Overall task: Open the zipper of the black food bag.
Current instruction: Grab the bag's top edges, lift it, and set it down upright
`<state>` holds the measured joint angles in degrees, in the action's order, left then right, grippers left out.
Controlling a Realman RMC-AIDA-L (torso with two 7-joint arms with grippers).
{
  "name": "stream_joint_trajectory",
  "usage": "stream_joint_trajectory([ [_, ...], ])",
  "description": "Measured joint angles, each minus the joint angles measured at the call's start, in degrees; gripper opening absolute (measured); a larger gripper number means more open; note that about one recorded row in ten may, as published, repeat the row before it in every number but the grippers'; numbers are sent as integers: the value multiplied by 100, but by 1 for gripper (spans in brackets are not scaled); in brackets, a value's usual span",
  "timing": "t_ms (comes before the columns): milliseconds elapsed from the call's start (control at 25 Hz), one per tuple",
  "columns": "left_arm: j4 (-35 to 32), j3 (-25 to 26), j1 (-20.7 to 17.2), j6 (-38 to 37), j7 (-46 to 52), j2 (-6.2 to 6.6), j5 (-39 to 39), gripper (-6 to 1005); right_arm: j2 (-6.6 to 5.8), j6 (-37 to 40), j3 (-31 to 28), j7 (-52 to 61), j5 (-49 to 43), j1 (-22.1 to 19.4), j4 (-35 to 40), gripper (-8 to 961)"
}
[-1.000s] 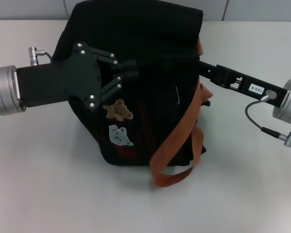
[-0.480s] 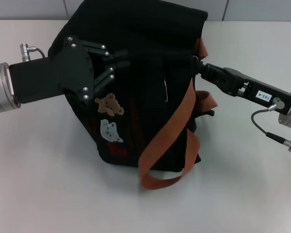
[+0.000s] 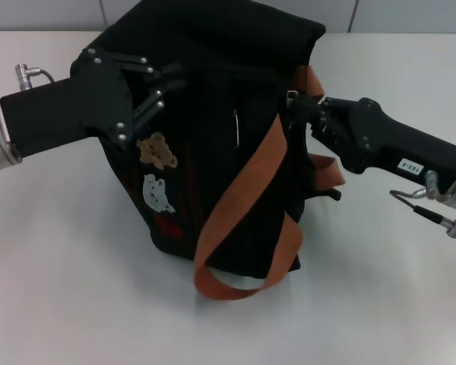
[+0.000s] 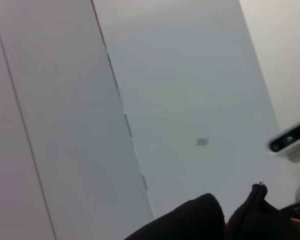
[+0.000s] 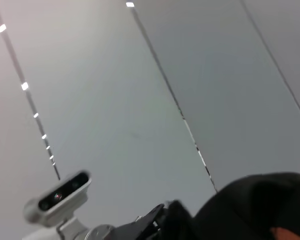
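The black food bag (image 3: 213,182) stands tilted in the middle of the white table, with a tan bear (image 3: 156,150) and a pale patch (image 3: 158,194) on its near side. One orange-brown strap (image 3: 239,194) hangs down the front in a loop. My left gripper (image 3: 161,85) is shut on the fabric at the bag's upper left corner. My right gripper (image 3: 295,105) sits at the upper right corner beside the strap, shut on the zipper, where a small dull metal bit (image 3: 291,95) shows at its tips. The zipper's line across the top is hard to make out.
A short shiny silver pull (image 3: 235,124) hangs on the bag's side face. White table (image 3: 380,289) lies bare in front and to the right. The wrist views show mostly wall panels, with black fabric (image 4: 200,222) (image 5: 260,205) at their edges.
The bag has shifted and swung to the left and the left gripper has gone left with it. The right arm has drawn back a little to the right. The strap loop hangs lower and more to the left.
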<state>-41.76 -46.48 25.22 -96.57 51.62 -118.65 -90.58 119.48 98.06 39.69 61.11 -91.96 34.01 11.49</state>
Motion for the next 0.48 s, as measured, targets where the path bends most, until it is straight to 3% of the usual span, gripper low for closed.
stream_joint_trajectory([
  [280, 225, 265, -15, 14, -11, 6, 15, 90, 6, 415, 2, -1734, 92, -48, -226, -3],
  [480, 247, 300, -36, 19, 2, 9, 15, 90, 6, 340, 42, -1984, 91, -32, -241, -2],
])
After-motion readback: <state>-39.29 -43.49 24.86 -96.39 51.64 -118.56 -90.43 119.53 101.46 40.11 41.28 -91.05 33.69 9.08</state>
